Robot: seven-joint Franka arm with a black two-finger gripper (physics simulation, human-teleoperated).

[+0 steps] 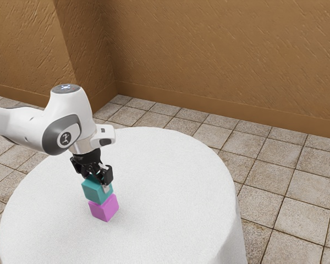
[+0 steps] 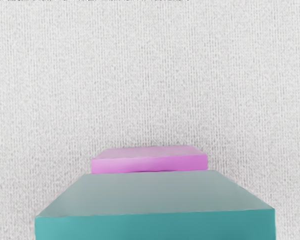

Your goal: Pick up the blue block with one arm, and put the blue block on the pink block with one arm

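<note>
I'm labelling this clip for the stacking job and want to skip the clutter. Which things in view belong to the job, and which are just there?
Part of the job:
- blue block, sitting on the pink one
- pink block
- gripper, at the blue block

Just there:
- round white table
- tiled floor
- brown wall

- The bench point(image 1: 176, 181) is round, with a white textured cover that hangs down its sides, and it takes up the lower left and middle of the exterior view.
- A pink block point(image 1: 103, 208) sits directly on the cover, at lower left of the frame, well inside the rim.
</note>
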